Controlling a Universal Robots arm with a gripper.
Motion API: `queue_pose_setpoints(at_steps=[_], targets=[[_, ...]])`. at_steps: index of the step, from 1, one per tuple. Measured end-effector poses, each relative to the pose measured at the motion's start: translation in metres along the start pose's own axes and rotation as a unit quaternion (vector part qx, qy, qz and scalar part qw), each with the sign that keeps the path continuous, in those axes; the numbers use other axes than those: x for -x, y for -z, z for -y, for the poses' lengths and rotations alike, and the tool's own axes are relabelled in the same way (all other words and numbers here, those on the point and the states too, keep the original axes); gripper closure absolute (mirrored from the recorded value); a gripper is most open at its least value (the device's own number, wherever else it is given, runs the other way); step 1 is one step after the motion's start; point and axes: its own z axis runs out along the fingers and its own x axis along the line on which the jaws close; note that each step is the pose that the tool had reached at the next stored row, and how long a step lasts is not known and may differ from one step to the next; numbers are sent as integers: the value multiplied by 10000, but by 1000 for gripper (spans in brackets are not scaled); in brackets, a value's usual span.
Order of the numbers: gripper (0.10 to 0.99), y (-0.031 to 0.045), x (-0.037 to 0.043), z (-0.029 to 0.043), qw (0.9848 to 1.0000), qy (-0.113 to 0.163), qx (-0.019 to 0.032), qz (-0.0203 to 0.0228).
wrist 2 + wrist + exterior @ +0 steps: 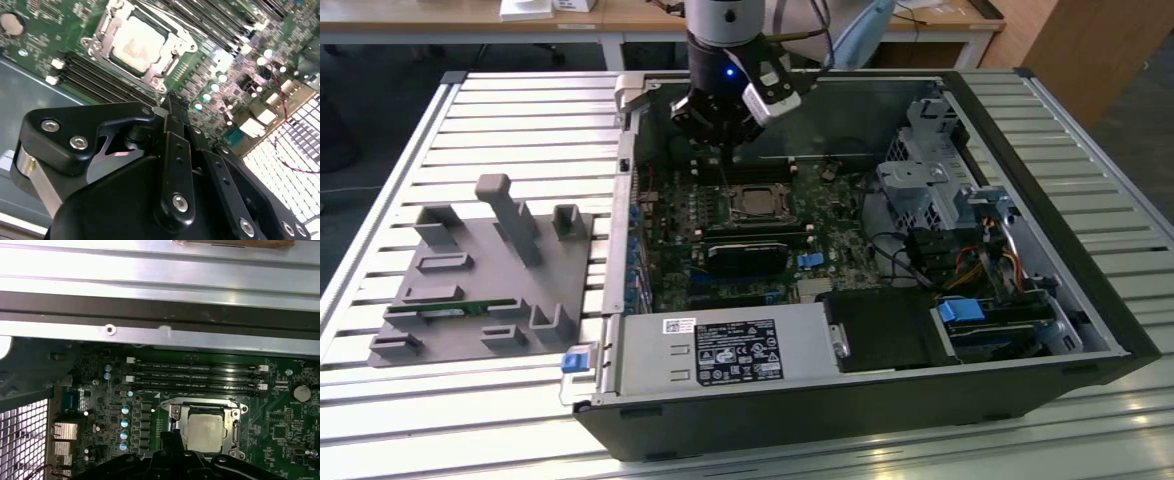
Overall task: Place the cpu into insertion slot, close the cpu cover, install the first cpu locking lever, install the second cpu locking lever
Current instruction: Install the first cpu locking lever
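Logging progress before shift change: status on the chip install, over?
Claw shut, holding nothing, poised beside the cover. Chip seated, cover down over it. Nothing blocking.

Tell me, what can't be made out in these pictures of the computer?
1. First wrist view: the gripper hides one side of the metal cover around the chip.
2. Second wrist view: the gripper covers much of the circuit board.
3. Exterior view: the socket is too small to show whether it is latched.

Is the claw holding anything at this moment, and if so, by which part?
Nothing is held. The claw is shut with nothing between its tips, close to the cpu, which lies under the cpu cover.
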Motion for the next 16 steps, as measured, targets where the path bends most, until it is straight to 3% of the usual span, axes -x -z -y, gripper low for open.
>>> queue_pose_setpoints(at_steps=[12,16], targets=[[980,-35,-184,-22,10000,0,0,0],[980,-54,-208,-89,10000,0,0,0]])
